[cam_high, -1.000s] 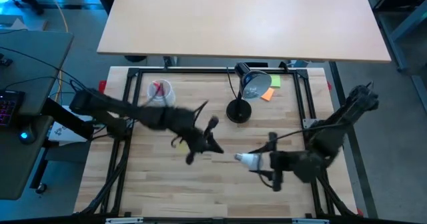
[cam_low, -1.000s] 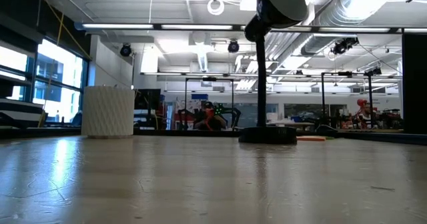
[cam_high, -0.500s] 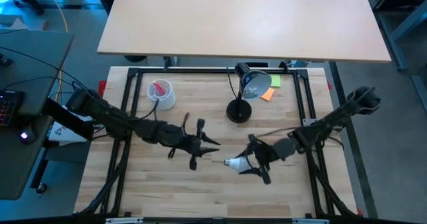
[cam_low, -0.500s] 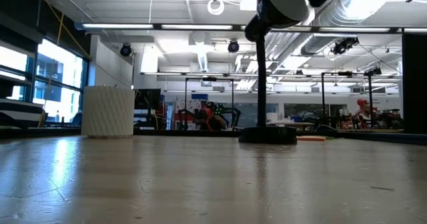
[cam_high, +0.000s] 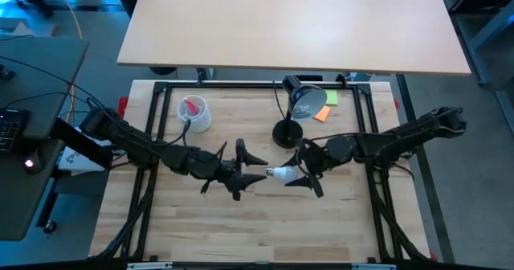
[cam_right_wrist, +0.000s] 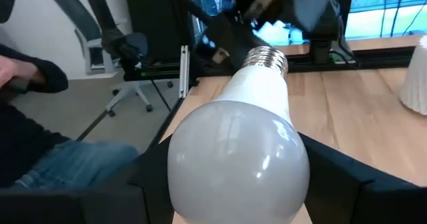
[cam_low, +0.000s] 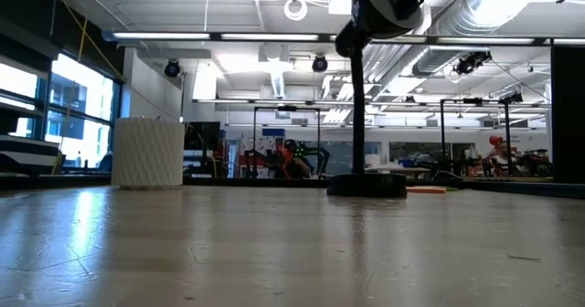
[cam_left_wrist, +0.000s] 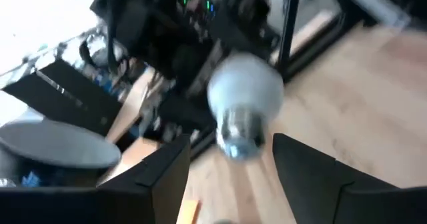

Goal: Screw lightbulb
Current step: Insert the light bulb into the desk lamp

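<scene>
From above: looking down on a pale plank worktop framed in black rails, a bigger bare tan table sitting beyond it. Standing at the back, a black desk lamp, a white ribbed cup with pink bits inside, and yellow and orange sticky notes beside the lamp head. Meeting mid-worktop: right end effector gripping the lightbulb by its glass, screw base pointing at the left end effector, fingers spread, closing on nothing, just beside the base.

Down at worktop level: scuffed wood stretching away, glare streaking on the left. Cup standing far left, lamp base and post centre, its shade cutting off at the top edge. Beyond, an open workshop, ceiling strip lights glowing, windows on the left.

Left wrist: two dark fingers standing apart, the bulb floating between and beyond them, metal base nearest, blurred, untouched.

Right wrist: frosted glass filling the frame, clamped between dark fingers, threads pointing away. Left arm blurring behind. At the edge, a person's jeans and a dark sleeve, an office chair behind.
</scene>
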